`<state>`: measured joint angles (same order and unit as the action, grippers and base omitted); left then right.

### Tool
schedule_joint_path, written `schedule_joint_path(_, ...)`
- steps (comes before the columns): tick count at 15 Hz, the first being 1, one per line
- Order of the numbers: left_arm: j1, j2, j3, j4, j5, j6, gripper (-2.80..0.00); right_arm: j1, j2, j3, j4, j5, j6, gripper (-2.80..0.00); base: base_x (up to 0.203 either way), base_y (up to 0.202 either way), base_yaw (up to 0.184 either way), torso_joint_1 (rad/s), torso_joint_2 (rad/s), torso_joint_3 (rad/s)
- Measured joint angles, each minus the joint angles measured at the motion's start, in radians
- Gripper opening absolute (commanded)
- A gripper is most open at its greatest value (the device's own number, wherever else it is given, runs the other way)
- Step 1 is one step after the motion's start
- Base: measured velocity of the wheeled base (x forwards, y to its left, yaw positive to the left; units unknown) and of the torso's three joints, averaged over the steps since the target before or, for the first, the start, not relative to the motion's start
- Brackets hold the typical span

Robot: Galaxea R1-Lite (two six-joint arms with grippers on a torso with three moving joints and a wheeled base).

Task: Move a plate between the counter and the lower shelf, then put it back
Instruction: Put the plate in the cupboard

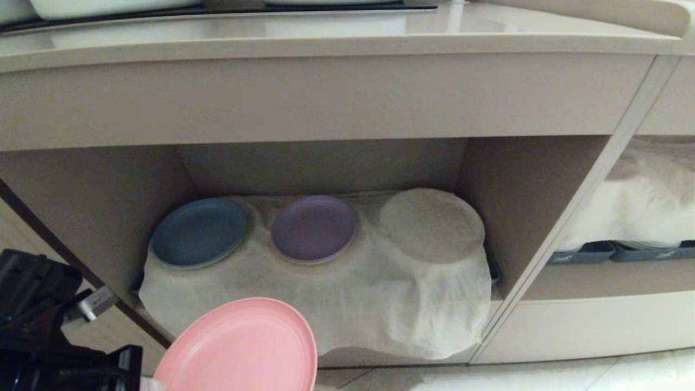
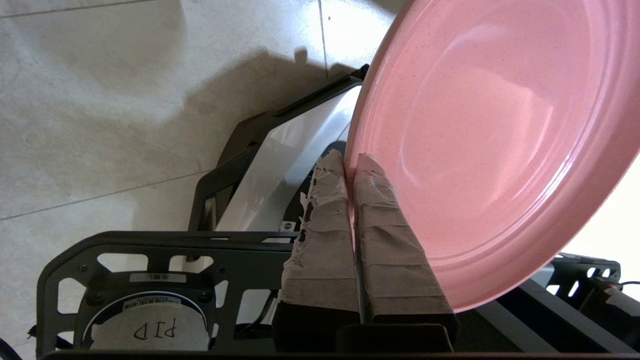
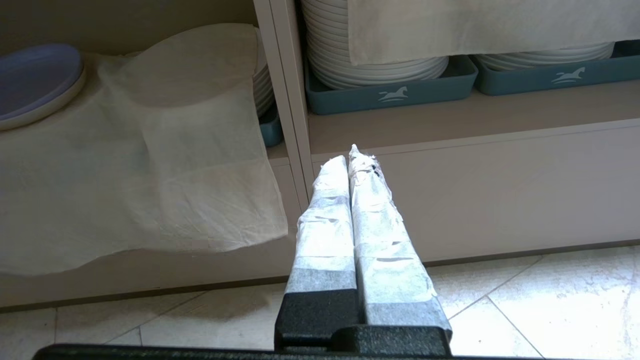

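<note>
Clamped together on the near rim of the plate (image 1: 239, 345), as the left wrist view makes plain: left gripper (image 2: 350, 162) with one taped finger on each face of the pink edge, the disc fanning out beyond the tips and tilted rather than level. Held low in front of the lower shelf (image 1: 320, 168), off the cloth, at about 6 o'clock of the head view, just at 7 o'clock of the purple plate (image 1: 314, 228), with the blue plate (image 1: 199, 232) at 11 o'clock and the covered stack (image 1: 431, 225) off at 1 o'clock under the white cloth (image 1: 347, 304). Desk (image 1: 326, 38) well above at 12 o'clock, past the cubby's overhanging front. Round, so no long axis; only tilt to mind. Nearer arm by far: the left, already carrying. Right gripper (image 3: 350, 157) parked low before the cubby divider, jaws together on nothing. Judged crux of the next move: straight up toward 12 o'clock, clear of that front edge, or forward onto the cloth.
</note>
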<state>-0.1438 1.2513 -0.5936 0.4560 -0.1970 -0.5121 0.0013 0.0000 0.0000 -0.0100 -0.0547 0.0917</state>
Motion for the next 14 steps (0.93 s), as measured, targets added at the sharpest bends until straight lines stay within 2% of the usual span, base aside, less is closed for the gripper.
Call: schedule_joint_path(14,-0.002,-0.055,0.020,0.001,-0.007,-0.004,-2.80,0.000,0.000,0.000,0.000,0.000,0.000,-2.80,0.000,0.000,0.000,0.000,0.00,0.000)
